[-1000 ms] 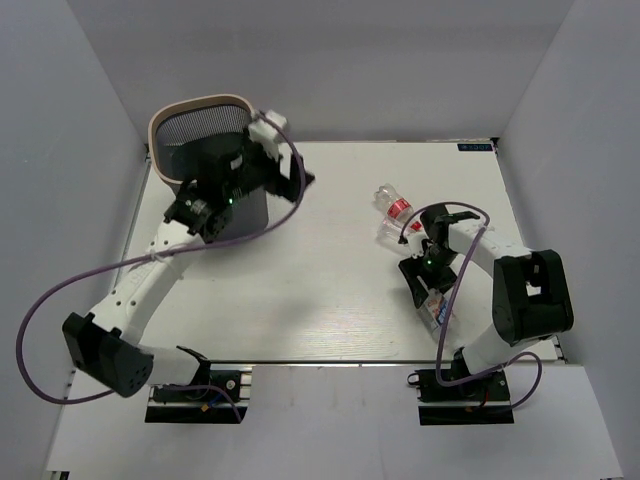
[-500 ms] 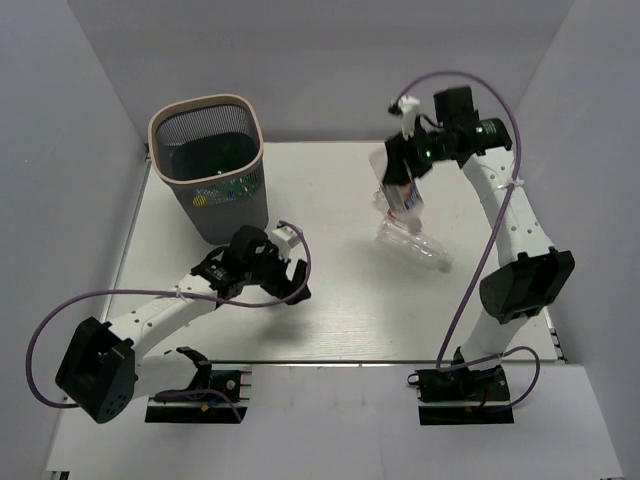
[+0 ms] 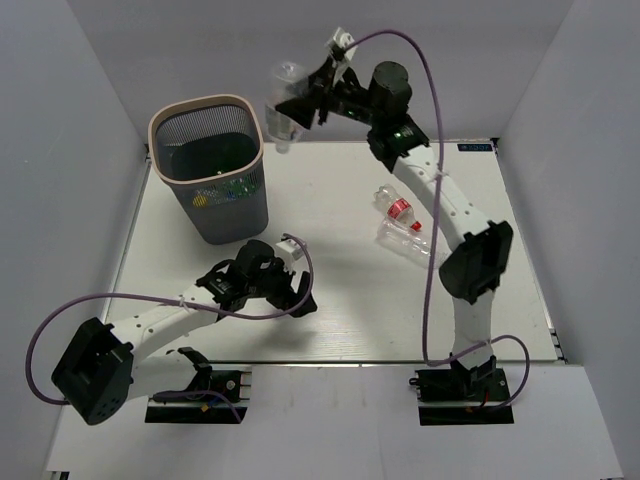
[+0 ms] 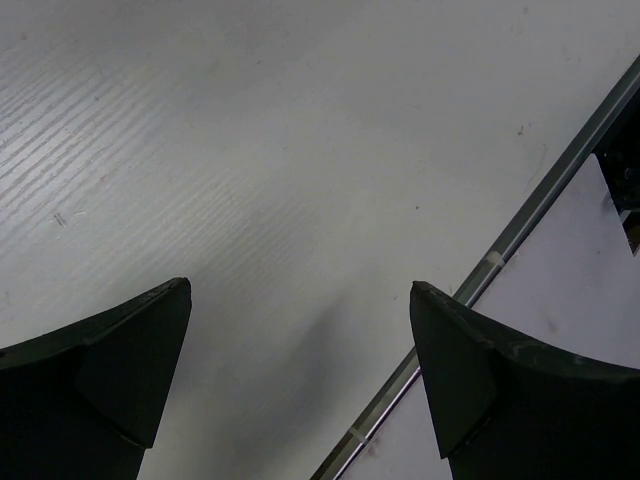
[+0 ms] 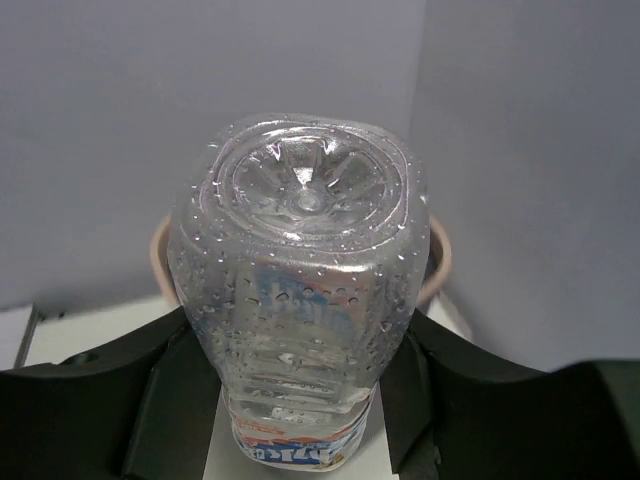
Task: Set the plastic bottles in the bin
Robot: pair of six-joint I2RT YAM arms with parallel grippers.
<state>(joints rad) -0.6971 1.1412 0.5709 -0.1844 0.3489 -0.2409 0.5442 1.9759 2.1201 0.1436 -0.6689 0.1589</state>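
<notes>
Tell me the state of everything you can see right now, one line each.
Left gripper: open, empty, above table.
Right gripper: shut on clear bottle, raised near bin.
Clear bottle: held aloft, not in bin.
Bin: upright, bottles inside.
Red-label bottle: lying on table.
Second loose bottle: lying beside it.

Bin (image 3: pixel 228 212) in overhead and right-wrist views
</notes>
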